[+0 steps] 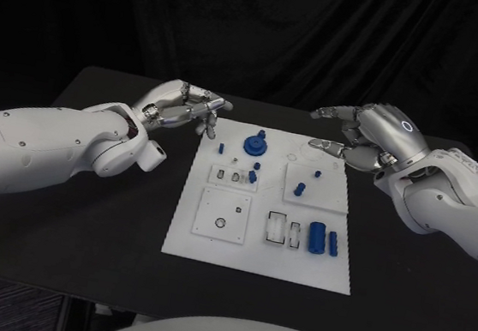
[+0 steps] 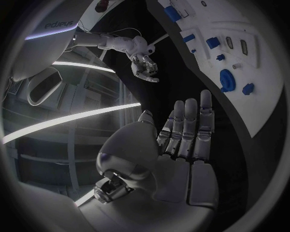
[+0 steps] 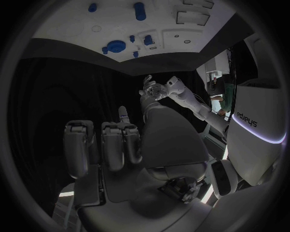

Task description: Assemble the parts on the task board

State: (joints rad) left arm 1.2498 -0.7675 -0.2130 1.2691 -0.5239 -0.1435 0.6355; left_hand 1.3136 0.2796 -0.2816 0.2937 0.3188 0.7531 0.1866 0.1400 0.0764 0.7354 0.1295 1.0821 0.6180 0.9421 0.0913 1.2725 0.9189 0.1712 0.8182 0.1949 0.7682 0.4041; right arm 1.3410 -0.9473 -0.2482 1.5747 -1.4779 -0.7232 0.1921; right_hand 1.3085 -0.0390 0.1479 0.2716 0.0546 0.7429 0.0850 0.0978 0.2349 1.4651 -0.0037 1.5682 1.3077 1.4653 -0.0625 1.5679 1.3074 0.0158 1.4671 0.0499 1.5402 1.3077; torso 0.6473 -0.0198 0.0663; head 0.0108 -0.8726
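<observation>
Board (image 1: pixel 259 256) lay mid-table (image 1: pixel 78 224), blue parts (image 1: pixel 317 236) scattered on it, round one (image 1: pixel 254 144) at far edge. Left hand (image 1: pixel 183 108) hovered off board's far-left corner, fingers straight, together, empty. Right hand (image 1: pixel 363 135) hovered over far-right corner, fingers curled, holding nothing.

"Sharpa" brand read in dark letters on robot's white body panel (image 3: pixel 246 119), right wrist view; same word on body panel in left wrist view, upside down. No other text legible.
</observation>
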